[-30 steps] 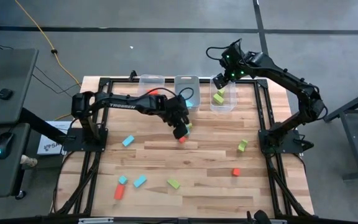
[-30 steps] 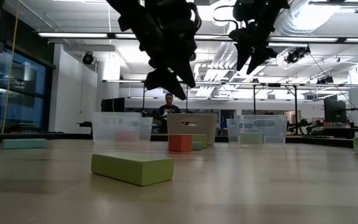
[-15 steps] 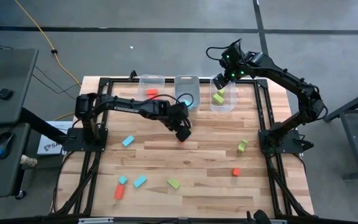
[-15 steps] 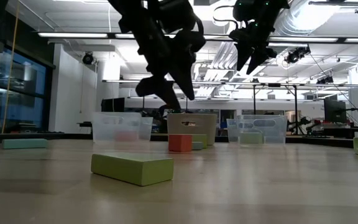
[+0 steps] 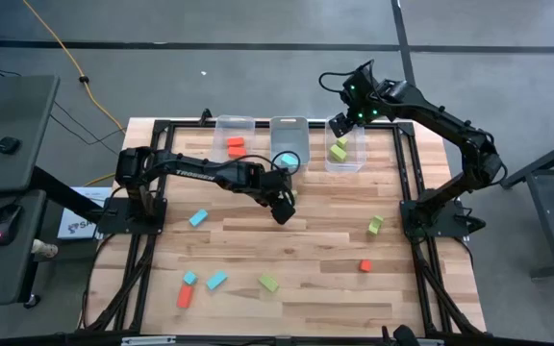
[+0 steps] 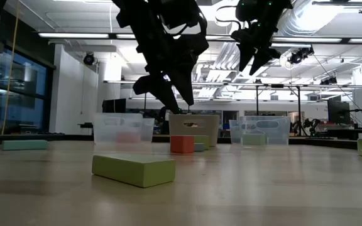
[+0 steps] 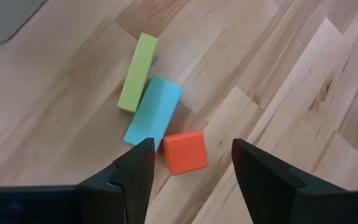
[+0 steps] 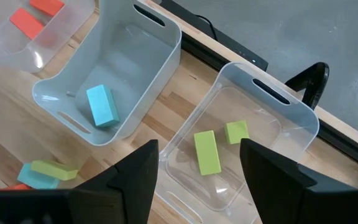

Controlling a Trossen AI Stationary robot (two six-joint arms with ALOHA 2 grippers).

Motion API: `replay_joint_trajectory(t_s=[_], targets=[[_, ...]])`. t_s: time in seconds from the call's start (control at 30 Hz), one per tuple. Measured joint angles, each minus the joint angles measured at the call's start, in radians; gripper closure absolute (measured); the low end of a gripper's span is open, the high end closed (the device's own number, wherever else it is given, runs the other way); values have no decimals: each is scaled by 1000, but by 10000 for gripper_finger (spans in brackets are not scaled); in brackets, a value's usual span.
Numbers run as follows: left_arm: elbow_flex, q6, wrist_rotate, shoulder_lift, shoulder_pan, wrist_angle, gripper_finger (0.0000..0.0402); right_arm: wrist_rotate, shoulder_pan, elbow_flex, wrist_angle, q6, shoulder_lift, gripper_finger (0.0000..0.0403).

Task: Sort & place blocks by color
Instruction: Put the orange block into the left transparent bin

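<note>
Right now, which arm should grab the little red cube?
Left, probably. Its open fingers hang right above the red cube, while the right fingers wait over the bin holding green blocks.

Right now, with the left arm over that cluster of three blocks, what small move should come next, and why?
Probably lower the left gripper straight down: its open fingers frame the red-orange cube, which touches the light blue bar, so a careful descent avoids nudging it. The right gripper waits over the bins.

We see two dark, slender jointed arms; the left arm (image 5: 200, 171) carries pale lettering along its link, and the right arm (image 5: 431, 113) shows small green lights near its wrist.
</note>
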Motion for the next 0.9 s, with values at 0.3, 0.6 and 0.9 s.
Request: replay_joint_trajectory(t_s=[0.3,0.6,0.9], targets=[[-1,-30,-18,28,-26,-4,209,0,0,0,0,19,0,187],[-1,-19,-4,82,-25,6,209,0,0,0,0,26,0,187],[-1,-26,0,92,-31,28,209,0,0,0,0,24,0,187]])
